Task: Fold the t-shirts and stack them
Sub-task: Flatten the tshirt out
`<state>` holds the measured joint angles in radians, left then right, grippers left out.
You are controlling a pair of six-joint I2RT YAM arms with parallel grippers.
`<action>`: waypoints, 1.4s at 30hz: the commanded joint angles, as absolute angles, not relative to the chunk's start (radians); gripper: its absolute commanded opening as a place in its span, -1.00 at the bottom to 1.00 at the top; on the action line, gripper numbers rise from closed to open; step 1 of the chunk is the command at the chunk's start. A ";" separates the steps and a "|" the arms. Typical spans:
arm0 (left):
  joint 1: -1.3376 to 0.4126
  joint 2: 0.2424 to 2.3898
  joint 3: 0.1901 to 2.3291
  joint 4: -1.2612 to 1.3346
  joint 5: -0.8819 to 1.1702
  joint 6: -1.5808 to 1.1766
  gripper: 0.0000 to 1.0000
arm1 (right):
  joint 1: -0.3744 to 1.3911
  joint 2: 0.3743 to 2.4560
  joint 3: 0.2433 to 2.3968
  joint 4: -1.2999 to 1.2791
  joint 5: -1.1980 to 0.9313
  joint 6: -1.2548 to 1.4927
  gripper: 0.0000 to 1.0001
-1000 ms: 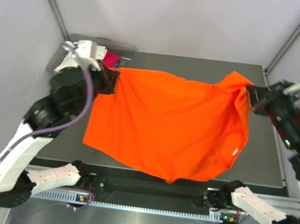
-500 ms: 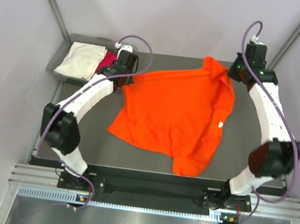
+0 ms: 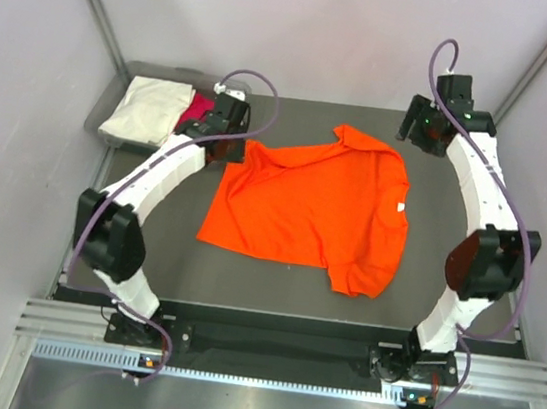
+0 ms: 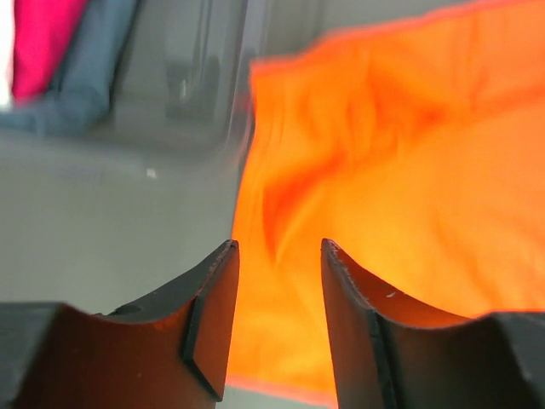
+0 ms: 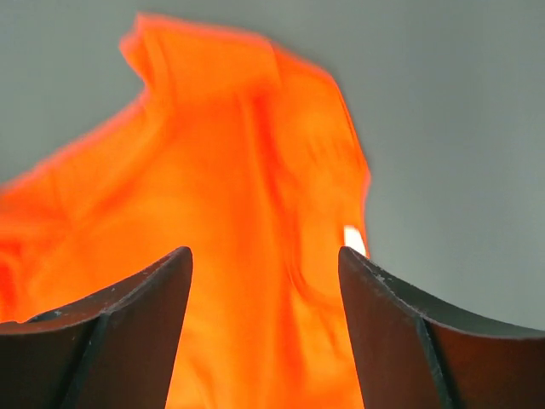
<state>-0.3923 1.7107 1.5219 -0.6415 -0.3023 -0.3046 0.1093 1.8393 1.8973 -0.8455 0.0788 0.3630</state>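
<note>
- Bright orange cloth t-shirt (image 3: 309, 204) lies spread, slightly rumpled, in the middle of the dark grey table (image 3: 243, 286).
- Left gripper (image 4: 278, 249) by its far-left corner, jaws apart, empty.
- Right gripper (image 5: 264, 254) just beyond its far-right edge, parted, empty.

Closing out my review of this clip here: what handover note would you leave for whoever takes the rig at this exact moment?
Left gripper: fingers open, empty, by the orange t-shirt's far-left corner.
Right gripper: fingers open, empty, just beyond its far-right edge.
Orange t-shirt: spread on the table, unfolded.
In the grey bin, far left: cream-white t-shirt and magenta-pink t-shirt.
Done: orange one laid out.
Left: fold it, then stack with the others.
</note>
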 commanded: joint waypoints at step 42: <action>-0.206 1.408 0.736 -0.563 -0.123 -0.937 -0.10 | 0.189 1.055 0.583 -0.792 -0.058 0.881 0.23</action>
